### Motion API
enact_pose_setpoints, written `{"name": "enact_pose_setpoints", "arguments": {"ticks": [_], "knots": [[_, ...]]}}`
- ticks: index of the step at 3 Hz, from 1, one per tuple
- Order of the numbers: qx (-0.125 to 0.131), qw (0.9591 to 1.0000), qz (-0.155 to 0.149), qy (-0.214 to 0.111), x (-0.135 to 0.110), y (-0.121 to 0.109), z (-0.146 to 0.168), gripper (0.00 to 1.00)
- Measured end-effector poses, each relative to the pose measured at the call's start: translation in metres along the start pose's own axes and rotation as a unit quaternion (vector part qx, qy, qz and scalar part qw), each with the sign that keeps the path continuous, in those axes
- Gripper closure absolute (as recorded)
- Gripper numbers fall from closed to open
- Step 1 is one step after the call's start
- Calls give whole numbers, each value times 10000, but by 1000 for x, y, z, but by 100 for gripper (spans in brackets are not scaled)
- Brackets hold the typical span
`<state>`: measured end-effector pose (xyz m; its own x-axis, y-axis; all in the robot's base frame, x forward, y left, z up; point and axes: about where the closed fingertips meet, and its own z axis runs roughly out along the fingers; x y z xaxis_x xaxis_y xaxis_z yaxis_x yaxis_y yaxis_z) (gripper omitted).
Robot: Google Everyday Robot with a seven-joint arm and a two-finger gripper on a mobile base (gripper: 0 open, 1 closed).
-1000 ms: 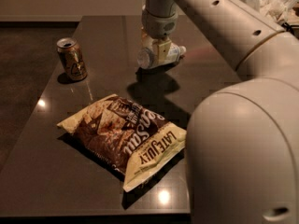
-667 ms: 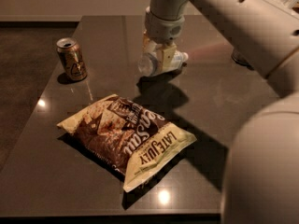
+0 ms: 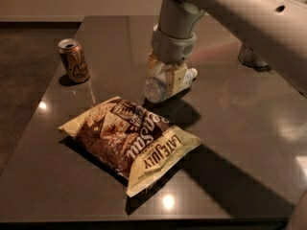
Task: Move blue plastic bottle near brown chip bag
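Camera view: the gripper (image 3: 170, 82) is hanging low over the dark surface (image 3: 240, 128), its jaws pinching the blue plastic bottle (image 3: 154, 89), which is lying sideways just beyond the brown chip bag (image 3: 129, 143). A drink can (image 3: 74, 61) is standing well apart, left.

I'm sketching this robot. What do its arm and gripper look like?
The arm is a thick, smooth off-white tube with small dark holes, ending in a grey-white cylindrical wrist. The gripper, at the pale-blue plastic bottle behind the crinkly brown chip bag, has blocky cream-yellow fingers. No cables visible.
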<state>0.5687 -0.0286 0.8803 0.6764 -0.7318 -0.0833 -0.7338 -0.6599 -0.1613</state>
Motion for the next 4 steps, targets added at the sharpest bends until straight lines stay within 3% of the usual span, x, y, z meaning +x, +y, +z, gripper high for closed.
{"name": "enact_pose_setpoints", "arguments": {"ticks": [2,3,4], "knots": [[-275,9992,-115,-282,-25,31,6,36],[-226,9993,-118,-285,-25,29,6,13],[-178,9994,-121,-278,-26,27,6,0]]}}
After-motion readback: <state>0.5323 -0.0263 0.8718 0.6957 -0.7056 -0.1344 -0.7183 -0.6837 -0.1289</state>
